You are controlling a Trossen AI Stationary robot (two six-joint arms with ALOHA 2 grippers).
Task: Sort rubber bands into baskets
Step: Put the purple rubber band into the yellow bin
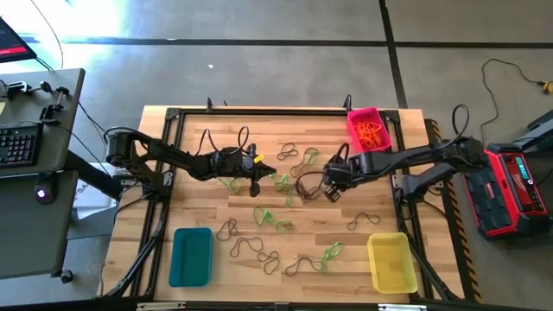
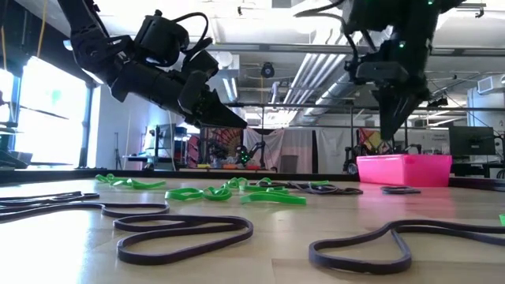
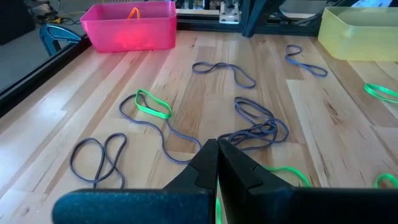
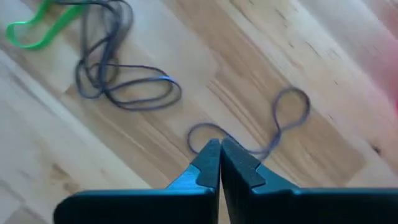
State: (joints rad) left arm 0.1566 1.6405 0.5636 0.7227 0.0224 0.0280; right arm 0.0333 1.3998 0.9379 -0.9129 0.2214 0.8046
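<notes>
Right end effector (image 4: 219,155) shut and empty above a dark rubber band (image 4: 273,134).
Band lies on the table below the tips; pink basket (image 1: 368,128) lies nearest this arm.

Seeing window (image 2: 43,102) glare blown out at low view's edge; right wrist view blurred; tabletop (image 1: 285,216) evenly lit.

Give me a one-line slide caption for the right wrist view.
Right gripper shut over a dark rubber band on the wooden table.
</notes>
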